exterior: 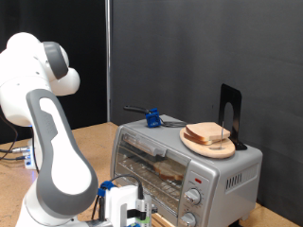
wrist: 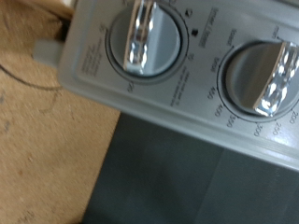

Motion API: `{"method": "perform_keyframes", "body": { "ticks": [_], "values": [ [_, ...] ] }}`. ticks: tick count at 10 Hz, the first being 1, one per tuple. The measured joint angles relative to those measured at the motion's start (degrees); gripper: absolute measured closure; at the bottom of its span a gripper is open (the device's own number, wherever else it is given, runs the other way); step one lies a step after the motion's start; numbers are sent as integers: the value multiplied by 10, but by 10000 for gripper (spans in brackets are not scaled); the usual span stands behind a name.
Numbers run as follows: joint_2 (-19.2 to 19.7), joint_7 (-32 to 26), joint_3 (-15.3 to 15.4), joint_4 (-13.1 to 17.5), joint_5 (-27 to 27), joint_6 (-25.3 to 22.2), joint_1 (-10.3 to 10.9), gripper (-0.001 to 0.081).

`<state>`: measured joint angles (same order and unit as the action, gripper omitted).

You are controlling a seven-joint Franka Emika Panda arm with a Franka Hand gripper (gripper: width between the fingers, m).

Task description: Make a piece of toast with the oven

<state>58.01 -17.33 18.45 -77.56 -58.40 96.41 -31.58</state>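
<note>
The silver-grey oven [exterior: 180, 165] stands at the exterior view's lower middle. A tan piece of toast [exterior: 170, 171] shows inside it on the rack, behind the glass front. My gripper [exterior: 124, 204] hangs low in front of the oven, toward the exterior view's left of its door, with nothing seen in it. The wrist view looks closely at the oven's control panel [wrist: 103, 79] and two shiny round knobs [wrist: 148, 37] [wrist: 266, 77]. My fingers do not show in the wrist view.
On top of the oven sit a round wooden plate [exterior: 194, 147] with a stack of bread slices [exterior: 210, 135], a black bookend [exterior: 230, 113] and a blue-and-black tool [exterior: 151, 117]. A small red light [exterior: 197, 179] glows above the knobs. Wooden tabletop [wrist: 42, 140] lies beside the oven.
</note>
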Motion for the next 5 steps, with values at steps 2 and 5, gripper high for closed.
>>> {"method": "perform_keyframes", "body": {
  "ticks": [2, 5],
  "values": [
    [8, -5, 5, 0, -3, 3, 6, -2],
    [23, 34, 20, 2, -12, 1, 21, -2]
  ]
}}
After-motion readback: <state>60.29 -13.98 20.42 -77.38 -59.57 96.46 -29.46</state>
